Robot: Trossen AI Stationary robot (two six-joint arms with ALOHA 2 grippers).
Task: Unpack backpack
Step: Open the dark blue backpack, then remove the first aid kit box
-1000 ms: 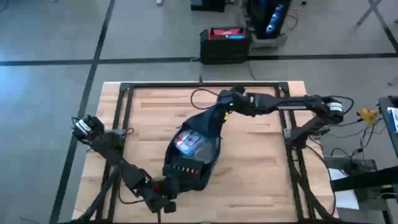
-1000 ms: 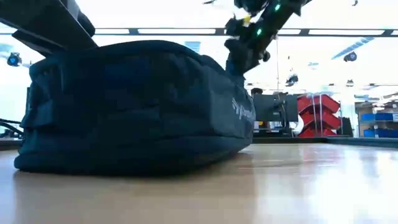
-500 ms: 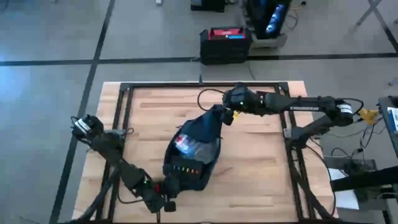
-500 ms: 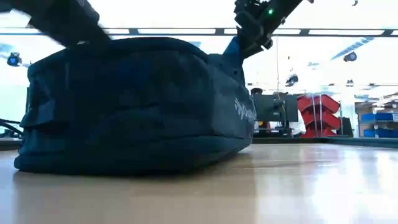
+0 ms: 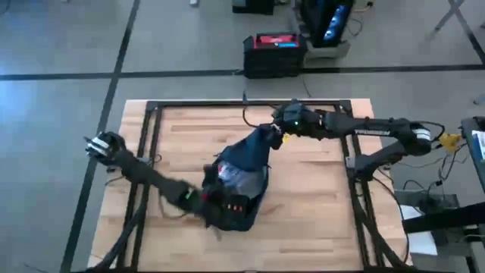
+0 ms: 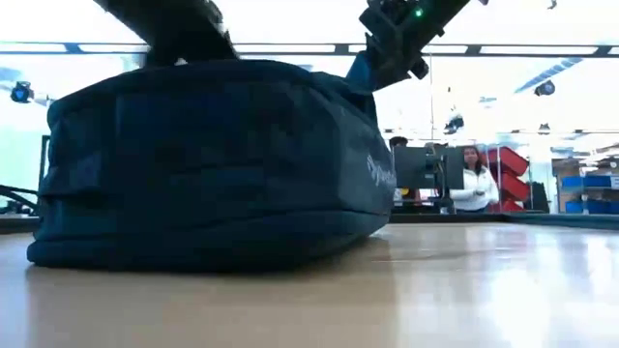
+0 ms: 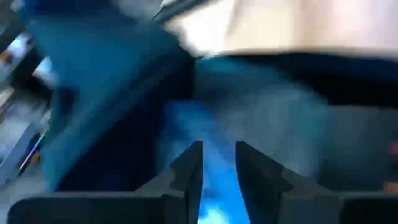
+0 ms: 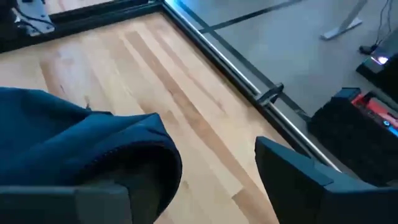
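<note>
The dark navy backpack [image 5: 241,155] lies on its side mid-table, its opening facing up. A clear pouch [image 5: 236,178] with red and white contents shows inside. In the low view the backpack [image 6: 213,164] fills the left half, its logo [image 6: 380,174] on the end wall. My right gripper [image 5: 274,133] is at the bag's far end, open, with the raised rim against one finger. My left gripper [image 5: 211,206] hovers at the bag's near left end. In its blurred wrist view the left gripper [image 7: 217,168] shows a narrow gap over blue fabric. My right gripper carries the rim of the backpack's opening at its far end [image 8: 134,146]. The rim lies folded over one finger [image 8: 93,199]; the other finger [image 8: 298,180] stands apart from it. The fingers slant down from the far right. That end [image 6: 356,72] is raised while the bag's body rests on the table. My left gripper is close over the bag's near end; whether it touches, I cannot tell.
Black frame rails [image 5: 151,152] run along the table's left, far and right sides. A thin cable [image 5: 250,114] lies by the far rail. Bare wood [image 5: 311,197] is right of the bag. A person [image 6: 474,179] stands in the room behind.
My left arm has swung from the table's near edge toward the far edge, bringing its gripper over the backpack's near end. My right gripper has moved slightly toward the far edge and up, drawing the bag's far rim up with it.
</note>
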